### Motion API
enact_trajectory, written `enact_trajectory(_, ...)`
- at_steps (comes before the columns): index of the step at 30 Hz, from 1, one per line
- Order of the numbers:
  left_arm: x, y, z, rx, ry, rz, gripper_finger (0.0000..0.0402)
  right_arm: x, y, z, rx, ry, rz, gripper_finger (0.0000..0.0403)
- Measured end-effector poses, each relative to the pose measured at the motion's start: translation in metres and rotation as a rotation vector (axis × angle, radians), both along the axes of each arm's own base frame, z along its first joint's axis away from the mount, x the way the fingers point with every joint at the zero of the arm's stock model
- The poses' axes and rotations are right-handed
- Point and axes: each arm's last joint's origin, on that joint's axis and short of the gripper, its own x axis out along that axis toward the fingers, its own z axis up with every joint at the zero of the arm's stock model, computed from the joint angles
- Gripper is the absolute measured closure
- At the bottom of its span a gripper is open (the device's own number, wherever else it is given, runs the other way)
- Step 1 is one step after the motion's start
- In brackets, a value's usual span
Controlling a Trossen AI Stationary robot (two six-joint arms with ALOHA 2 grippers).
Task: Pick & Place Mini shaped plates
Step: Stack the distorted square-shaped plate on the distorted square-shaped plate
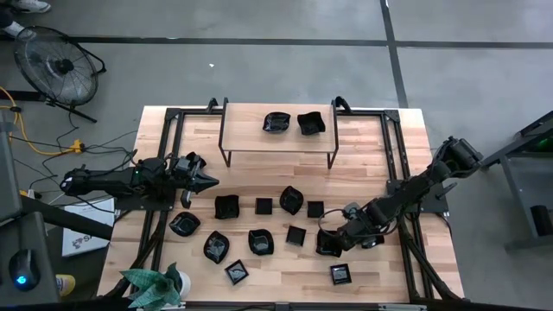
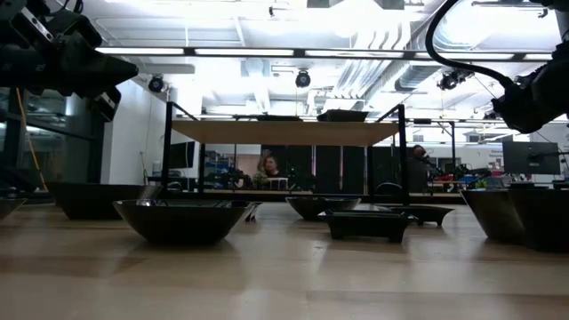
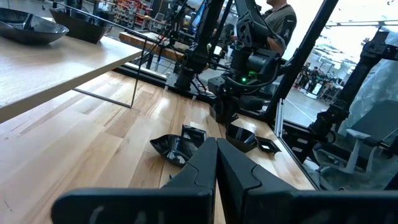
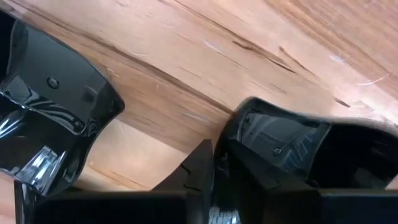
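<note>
The right end effector (image 1: 331,243) is down on the wooden counter (image 1: 371,130), its two dark fingers drawn narrow and pinching the raised rim of a small glossy black dish (image 4: 292,149). In its wrist view the rim stands between the fingertips, so this looks like the grasp step of a pick. To do it well, the pinch should be firm before any lift, since the glaze looks slick and a thin rim could twist out. A straight rise seems best, because a second glossy black dish (image 4: 53,118) lies just beside the fingers and a sideways drag could knock it.

The left end effector (image 1: 206,181) hangs above the counter well away from the working one, its fingers pressed together and holding nothing (it seems only to wait).

The likely destination is the raised wooden shelf on black legs (image 1: 246,138), beyond the right end effector toward the counter's far edge. Two glossy black dishes (image 1: 294,123) sit on it side by side. The remaining black dishes (image 1: 259,240) are scattered on the counter between the two end effectors, all apparently empty.
</note>
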Motion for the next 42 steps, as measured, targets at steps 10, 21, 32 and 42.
enact_trajectory(10, 0.0, 0.0, 0.0, 0.0, 0.0, 0.0, 0.04, 0.0, 0.002, 0.002, 0.033, 0.009, 0.053, 0.04)
enact_trajectory(21, 0.0, 0.0, 0.0, 0.0, 0.0, 0.0, 0.04, 0.007, 0.005, 0.05, -0.013, -0.019, 0.109, 0.0402)
enact_trajectory(32, 0.0, 0.0, 0.0, 0.0, 0.0, 0.0, 0.04, 0.018, -0.008, 0.128, -0.128, -0.069, 0.373, 0.0402)
enact_trajectory(42, 0.0, 0.0, 0.0, 0.0, -0.001, 0.0, 0.04, 0.032, -0.05, 0.195, -0.28, -0.188, 0.643, 0.0403)
